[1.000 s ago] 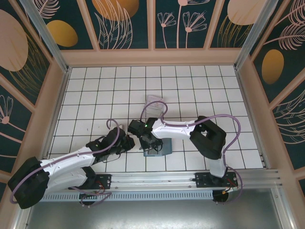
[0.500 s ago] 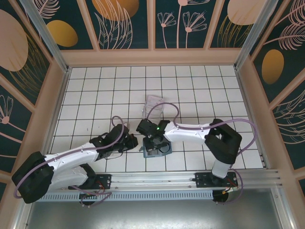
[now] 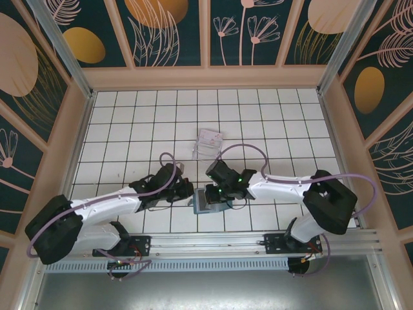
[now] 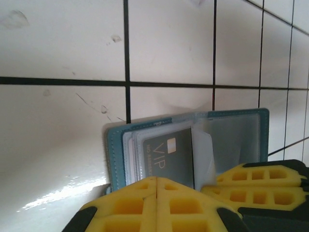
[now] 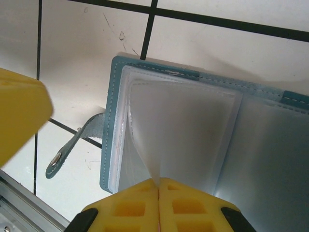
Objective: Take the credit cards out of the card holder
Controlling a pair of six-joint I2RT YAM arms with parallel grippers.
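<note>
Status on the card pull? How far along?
Done: card holder lies open. In hand: right gripper pinches a clear sleeve leaf and holds it up; left gripper is shut at the holder's near edge. Left: the dark VIP card sits in its sleeve, not yet out. A pale thing lies in the clear tray, too small to call a card.

Holder [image 4: 115, 150] teal, pale stitching, clear sleeves. Card [image 4: 166, 157] inside holder dark grey, pale "VIP" lettering, small pale square. Table [image 3: 129, 123] under holder white, black grid lines. Right gripper [image 5: 158, 182] pads [image 5: 188, 208] yellow. Walls [image 3: 171, 32] beyond holder dark teal, orange ovals, pink leaf outlines.
</note>
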